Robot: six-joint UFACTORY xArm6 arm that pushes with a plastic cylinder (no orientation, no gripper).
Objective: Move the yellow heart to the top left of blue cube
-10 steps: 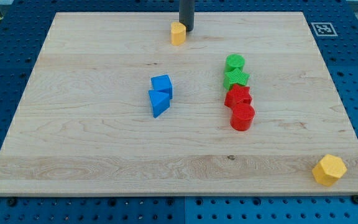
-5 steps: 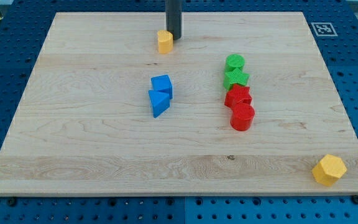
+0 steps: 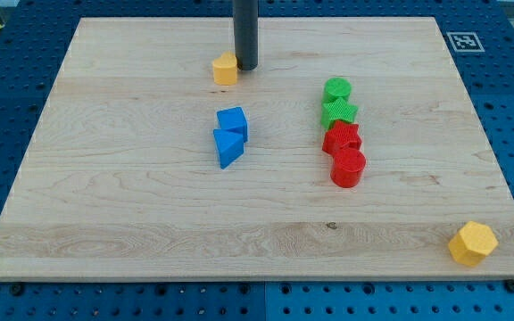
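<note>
The yellow heart (image 3: 225,68) lies near the board's top, left of centre. My tip (image 3: 245,68) stands right against the heart's right side. The blue cube (image 3: 233,121) sits near the board's middle, below the heart and slightly to its right. A blue triangular block (image 3: 227,146) touches the cube's lower left side.
A green round block (image 3: 336,89), a green star (image 3: 339,111), a red star (image 3: 341,137) and a red cylinder (image 3: 348,167) form a column right of centre. A yellow hexagon (image 3: 472,242) lies at the bottom right corner. The wooden board (image 3: 114,205) rests on a blue pegboard.
My tip has moved left and a little down, pushing the yellow heart left and slightly toward the view's bottom. The other blocks have not moved.
</note>
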